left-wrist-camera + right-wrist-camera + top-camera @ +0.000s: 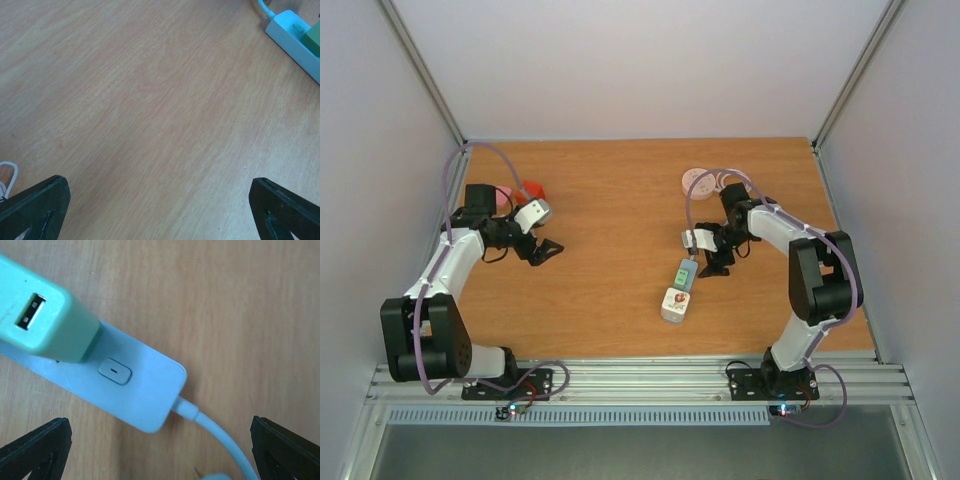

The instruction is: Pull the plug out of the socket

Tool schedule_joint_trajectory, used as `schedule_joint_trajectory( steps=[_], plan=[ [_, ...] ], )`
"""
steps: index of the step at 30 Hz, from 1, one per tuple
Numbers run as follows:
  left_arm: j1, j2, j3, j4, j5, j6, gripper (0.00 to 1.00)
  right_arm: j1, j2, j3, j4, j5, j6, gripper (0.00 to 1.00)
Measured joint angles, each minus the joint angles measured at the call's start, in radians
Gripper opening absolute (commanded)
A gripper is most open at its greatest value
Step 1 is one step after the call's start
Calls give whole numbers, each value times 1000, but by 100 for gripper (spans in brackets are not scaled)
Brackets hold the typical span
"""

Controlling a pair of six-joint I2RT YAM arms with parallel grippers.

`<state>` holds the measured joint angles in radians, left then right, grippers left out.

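Green plug (45, 315) sits in the socket strip (130, 390), next to the strip's switch. The strip lies flat on the surface (610, 200), long axis roughly near-to-far, cable (215, 430) leaving its far end. Right gripper (713, 266) is above that cable end, plug off-centre from it along the strip. It's spread wide, holding nothing. Left gripper (542, 250) is well apart from the strip, also spread and empty. Right arm is nearer, probably the one to pull.

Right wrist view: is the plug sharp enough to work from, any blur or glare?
Right wrist: the green plug looms close and slightly soft, its USB slot legible; the socket strip and its button are crisp, no glare. Top external: even light, soft shadows, plug small.
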<state>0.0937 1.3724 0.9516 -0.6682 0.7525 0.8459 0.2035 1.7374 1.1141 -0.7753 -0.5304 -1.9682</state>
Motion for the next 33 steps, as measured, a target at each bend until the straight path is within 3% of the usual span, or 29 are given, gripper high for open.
schedule_joint_trajectory(
  steps=[22, 33],
  plan=[
    [-3, -11, 0, -24, -1, -1, 100, 119, 131, 3, 25, 43, -80, 98],
    [-3, -13, 0, -23, -2, -13, 100, 121, 93, -63, 58, 12, -36, 81]
  ],
)
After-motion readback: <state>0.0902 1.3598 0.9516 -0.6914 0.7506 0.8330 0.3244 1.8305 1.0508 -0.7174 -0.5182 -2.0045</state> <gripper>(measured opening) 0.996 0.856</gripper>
